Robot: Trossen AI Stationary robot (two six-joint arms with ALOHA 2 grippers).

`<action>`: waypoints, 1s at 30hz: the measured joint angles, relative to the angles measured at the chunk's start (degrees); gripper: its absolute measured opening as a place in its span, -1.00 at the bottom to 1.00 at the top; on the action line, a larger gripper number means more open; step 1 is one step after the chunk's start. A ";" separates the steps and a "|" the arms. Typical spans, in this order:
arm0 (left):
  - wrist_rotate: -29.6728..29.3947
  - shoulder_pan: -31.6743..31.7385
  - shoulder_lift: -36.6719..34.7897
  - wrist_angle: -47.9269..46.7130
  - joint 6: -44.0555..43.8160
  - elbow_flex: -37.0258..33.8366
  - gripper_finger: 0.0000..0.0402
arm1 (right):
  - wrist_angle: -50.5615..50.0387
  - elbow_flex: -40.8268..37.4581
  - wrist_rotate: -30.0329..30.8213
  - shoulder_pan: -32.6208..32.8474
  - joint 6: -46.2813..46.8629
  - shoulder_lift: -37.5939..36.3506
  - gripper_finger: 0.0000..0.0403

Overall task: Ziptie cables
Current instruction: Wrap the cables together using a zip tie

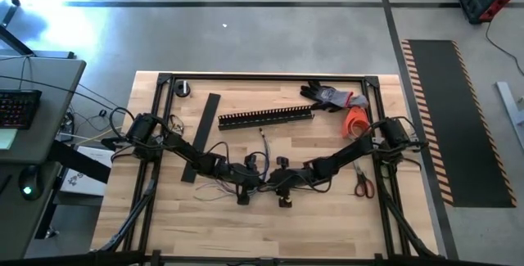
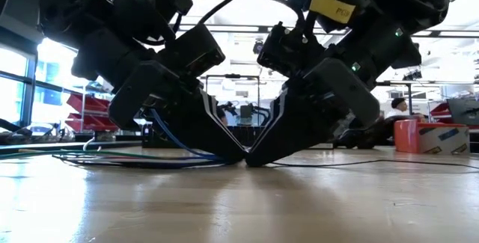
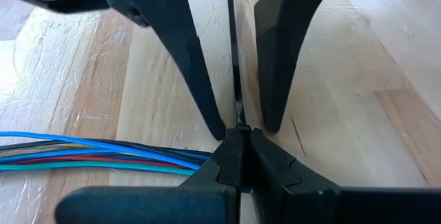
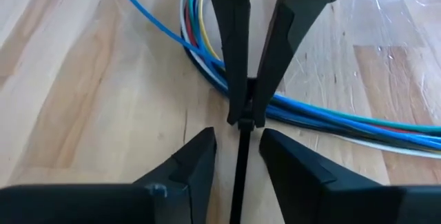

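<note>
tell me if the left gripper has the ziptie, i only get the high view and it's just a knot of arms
Observer: Yes, the left gripper is shut on the ziptie.
Operator: and the right one
Observer: The right gripper is open. It straddles the strip and is not clamping it.
Operator: where are the cables
Observer: The cables run just behind the left gripper's tips. I cannot tell whether the ziptie loops around them.

Grey floor, hazard-striped mat (right) — bright windows
</note>
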 joint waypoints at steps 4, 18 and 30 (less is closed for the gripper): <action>0.00 0.00 0.00 0.07 0.02 0.00 -1.00 | -0.02 0.05 0.31 0.00 -0.16 0.08 -0.62; -0.20 0.02 0.00 -0.14 0.00 0.02 -1.00 | -5.15 0.43 3.93 1.69 3.81 -0.05 -0.99; -0.61 -0.31 -0.11 6.61 -3.00 -5.35 -1.00 | -6.46 -3.82 11.33 9.10 21.38 -0.46 -1.00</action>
